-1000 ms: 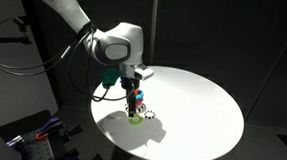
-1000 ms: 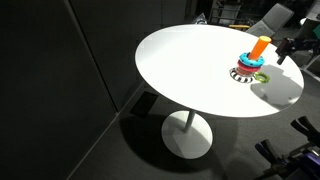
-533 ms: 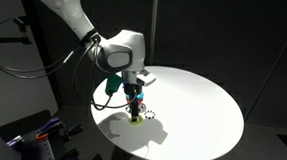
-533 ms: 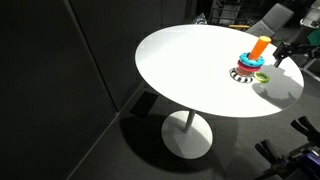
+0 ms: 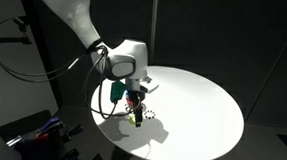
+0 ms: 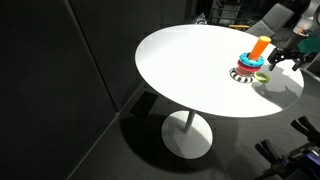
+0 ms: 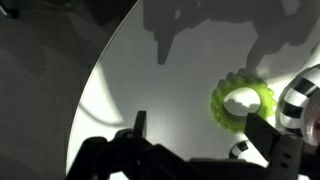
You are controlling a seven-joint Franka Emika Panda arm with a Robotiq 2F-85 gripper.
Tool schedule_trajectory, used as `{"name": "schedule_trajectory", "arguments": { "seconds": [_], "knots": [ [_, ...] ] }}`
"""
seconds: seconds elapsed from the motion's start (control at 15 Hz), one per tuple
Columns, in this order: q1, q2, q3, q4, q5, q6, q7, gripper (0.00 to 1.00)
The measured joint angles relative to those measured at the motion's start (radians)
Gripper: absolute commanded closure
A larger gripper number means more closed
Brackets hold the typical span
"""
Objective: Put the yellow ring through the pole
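The yellow ring (image 7: 243,103) is pale yellow-green with a toothed rim and lies flat on the white table. It also shows in both exterior views (image 5: 136,118) (image 6: 262,77), just beside the stacker. The pole (image 6: 260,47) is an orange upright peg above coloured rings and a dark ring with white dots (image 6: 243,72). My gripper (image 7: 200,135) is open and empty, low over the table. One finger (image 7: 266,134) stands beside the yellow ring's near rim, the other (image 7: 139,122) over bare table. In an exterior view the gripper (image 5: 134,106) hides most of the stacker.
The round white table (image 6: 190,70) stands on a single pedestal, and its edge (image 7: 100,75) curves close by in the wrist view. The dotted ring (image 7: 300,95) lies at the right of the wrist view. Cables and gear (image 5: 40,134) sit below the arm.
The gripper has come down and moved closer to the yellow ring beside the stacker. The ring and stacker have not moved.
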State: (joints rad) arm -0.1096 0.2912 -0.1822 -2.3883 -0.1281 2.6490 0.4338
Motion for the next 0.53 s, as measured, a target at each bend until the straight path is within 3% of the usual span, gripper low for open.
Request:
{"name": "schedule_trajectory", "arguments": {
  "seconds": [0.53],
  "knots": [
    [0.020,0.076,-0.005,0.024,0.056,0.036,-0.001,0.00]
  ]
}}
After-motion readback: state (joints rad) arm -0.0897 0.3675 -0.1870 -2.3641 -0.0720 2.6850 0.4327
